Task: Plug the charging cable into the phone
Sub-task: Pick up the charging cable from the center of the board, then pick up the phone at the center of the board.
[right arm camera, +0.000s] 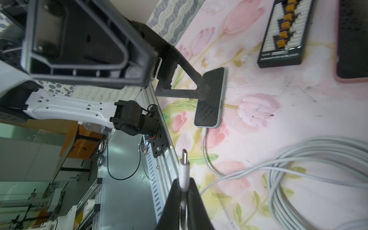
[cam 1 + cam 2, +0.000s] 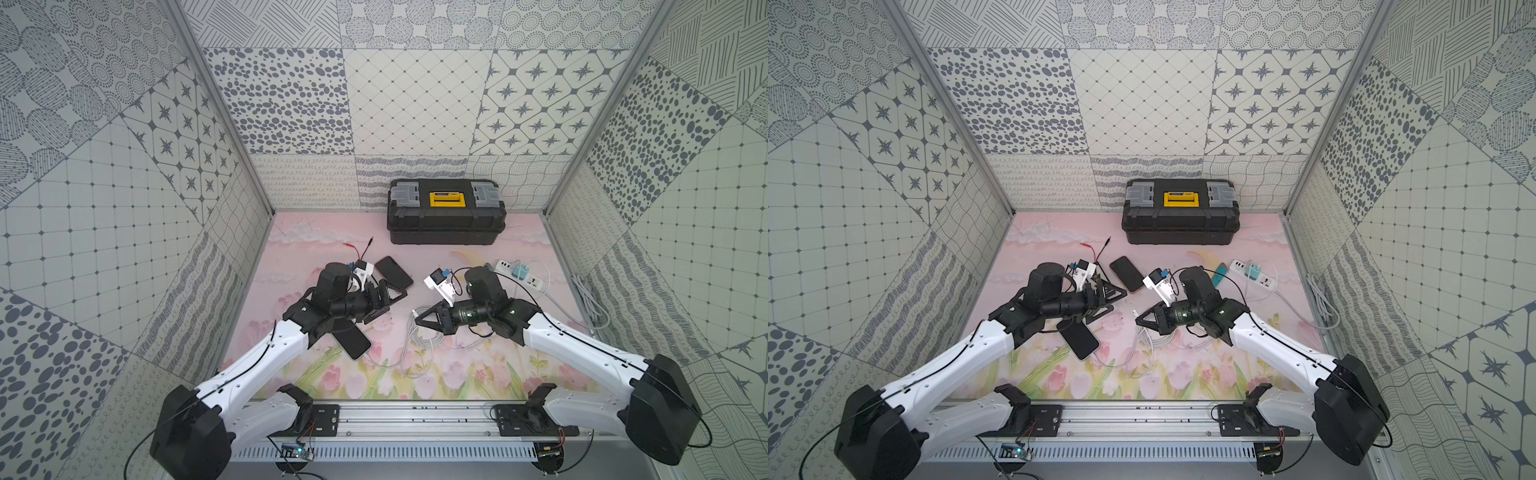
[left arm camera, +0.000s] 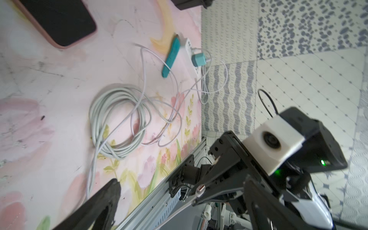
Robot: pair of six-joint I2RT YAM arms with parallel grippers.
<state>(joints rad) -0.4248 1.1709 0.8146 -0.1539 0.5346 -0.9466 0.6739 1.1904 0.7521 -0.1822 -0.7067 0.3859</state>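
Observation:
Two phones lie on the pink flowered mat. A pink-cased phone [image 2: 394,272] [image 2: 1128,273] lies face up just beyond my left gripper. A pale-cased phone [image 2: 353,343] [image 1: 211,97] lies partly under my left wrist, and a thin white cable meets its near end. My left gripper [image 2: 388,305] [image 3: 179,191] is open wide and holds nothing. My right gripper [image 2: 417,313] [image 1: 184,191] is shut on the white charging cable plug [image 1: 184,165]. The plug's metal tip sticks out past the fingertips and points toward the left gripper, clear of both phones.
A black toolbox [image 2: 446,216] stands at the back wall. A white power strip [image 2: 534,283] with a teal charger [image 2: 518,272] lies at the right. A grey cable coil [image 2: 417,338] lies under my right gripper. A black board with orange parts [image 1: 282,33] and red leads [image 2: 353,246] lie by the pink-cased phone.

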